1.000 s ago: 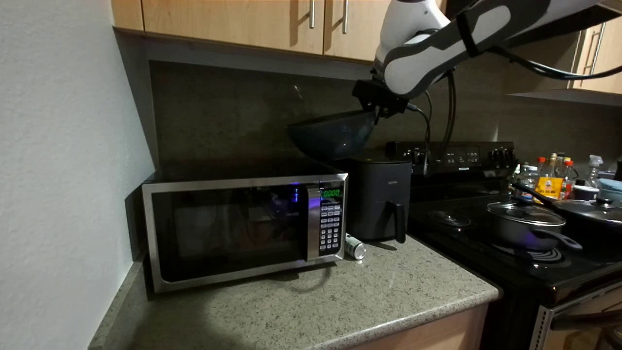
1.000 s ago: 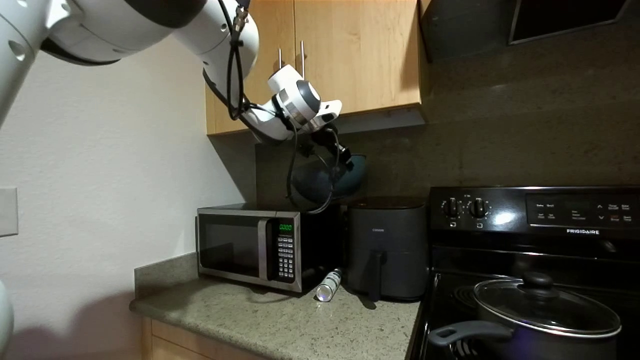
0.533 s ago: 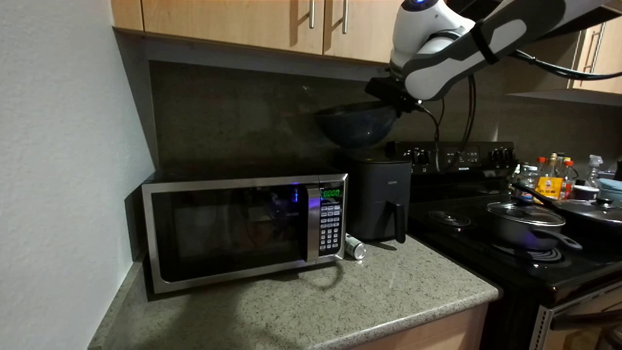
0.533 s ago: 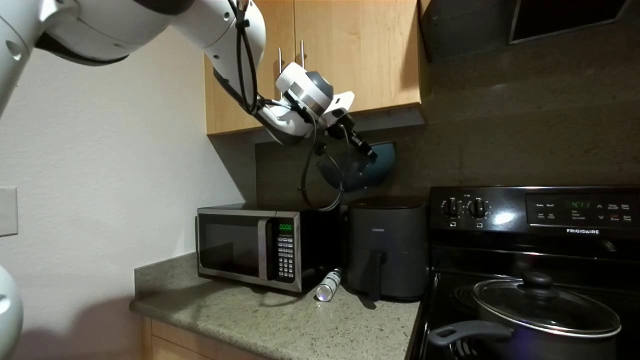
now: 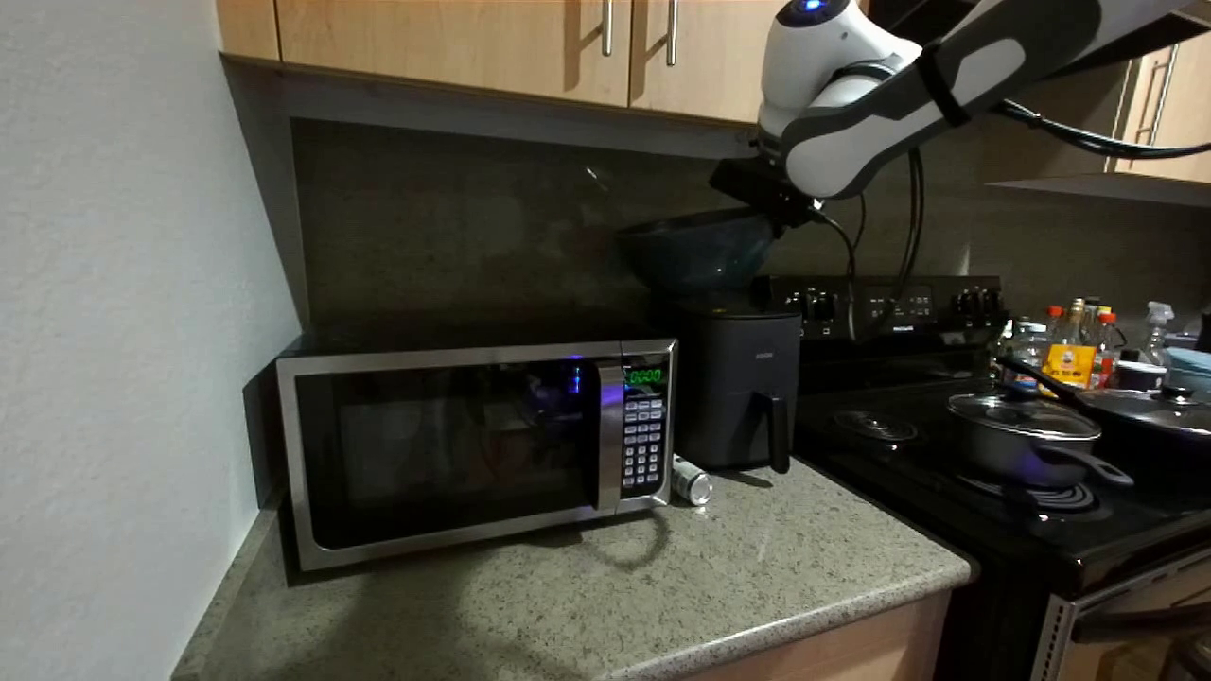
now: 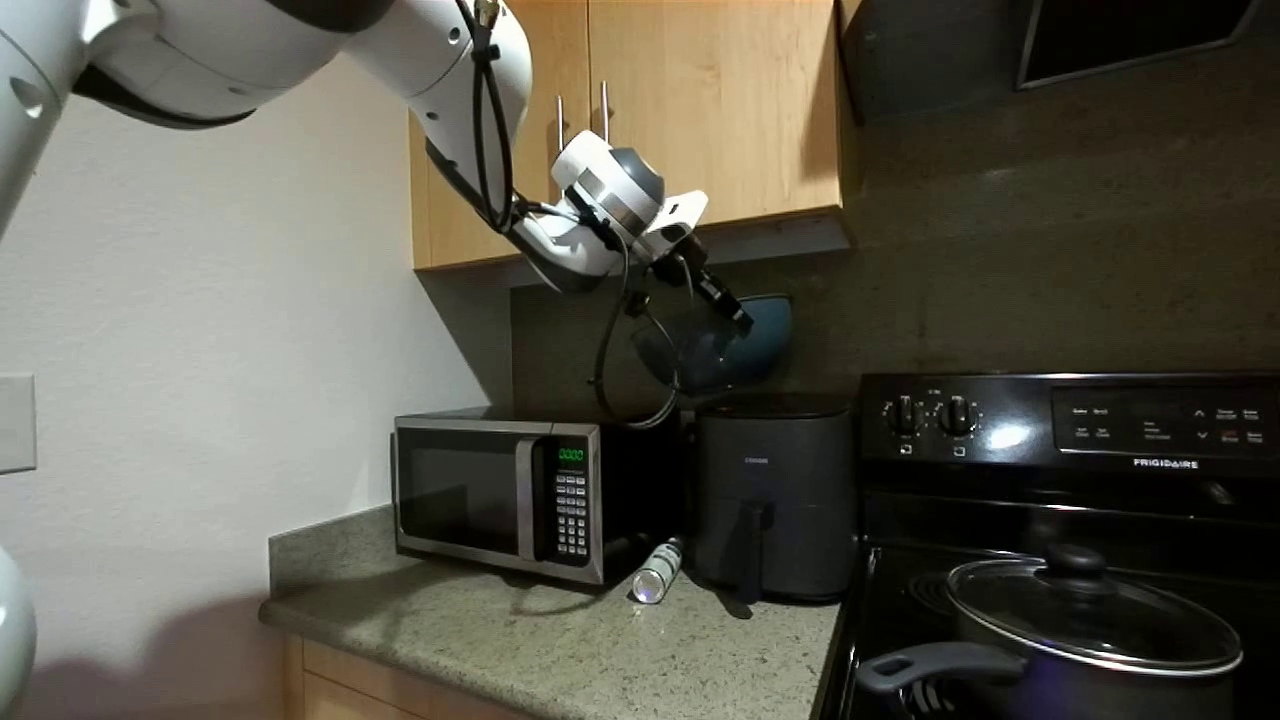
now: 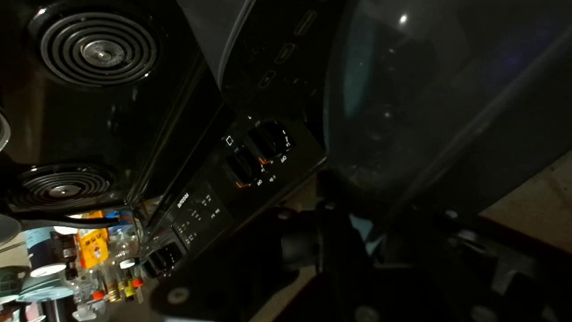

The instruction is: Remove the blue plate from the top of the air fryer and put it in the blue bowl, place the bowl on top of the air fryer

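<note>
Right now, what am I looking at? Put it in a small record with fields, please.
Held: blue bowl, gripped at its rim by the tool
Bowl's place: above the air fryer; whether touching, unclear
Blue plate: cannot be made out
Beside the fryer: microwave on the counter, green display lit
Lying between those two: a cylindrical container
On the stove: among other things, a lidded pot
</note>
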Motion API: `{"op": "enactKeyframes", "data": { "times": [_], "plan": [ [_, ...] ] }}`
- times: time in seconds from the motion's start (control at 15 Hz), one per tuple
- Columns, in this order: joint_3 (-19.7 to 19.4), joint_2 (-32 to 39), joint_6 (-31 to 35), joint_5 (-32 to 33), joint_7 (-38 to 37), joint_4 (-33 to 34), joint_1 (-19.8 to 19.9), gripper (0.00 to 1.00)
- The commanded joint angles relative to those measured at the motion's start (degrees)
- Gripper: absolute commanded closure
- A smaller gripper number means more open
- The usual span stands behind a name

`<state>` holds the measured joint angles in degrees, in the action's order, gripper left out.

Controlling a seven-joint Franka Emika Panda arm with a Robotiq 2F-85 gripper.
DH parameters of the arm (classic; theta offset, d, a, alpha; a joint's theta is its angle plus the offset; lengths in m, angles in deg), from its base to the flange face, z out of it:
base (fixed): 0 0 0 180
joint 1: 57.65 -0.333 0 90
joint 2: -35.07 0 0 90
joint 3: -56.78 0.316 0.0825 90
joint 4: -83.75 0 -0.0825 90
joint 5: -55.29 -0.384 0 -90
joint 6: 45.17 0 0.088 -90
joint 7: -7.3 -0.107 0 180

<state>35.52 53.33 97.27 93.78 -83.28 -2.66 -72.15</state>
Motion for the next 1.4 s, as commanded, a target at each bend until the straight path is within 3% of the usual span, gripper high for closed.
{"op": "enactKeyframes", "data": {
  "times": [0.0,0.2,0.53,0.87,0.93,1.07,1.33],
  "plan": [
    [4.7,0.7,-2.5,0.3,-1.0,1.5,4.2,0.91],
    [5.6,2.0,-3.9,0.7,-2.5,2.8,5.9,0.91],
    [3.7,4.2,-7.3,6.4,-13.1,5.9,6.4,0.92],
    [6.6,5.9,-12.7,4.3,-9.5,6.7,9.1,0.93],
    [7.3,6.3,-13.1,3.9,-8.6,6.8,9.6,0.61],
    [8.1,7.2,-13.6,3.4,-7.8,7.2,10.3,0.56],
    [8.6,8.1,-13.3,4.0,-7.7,8.4,10.7,0.3]
  ]
}}
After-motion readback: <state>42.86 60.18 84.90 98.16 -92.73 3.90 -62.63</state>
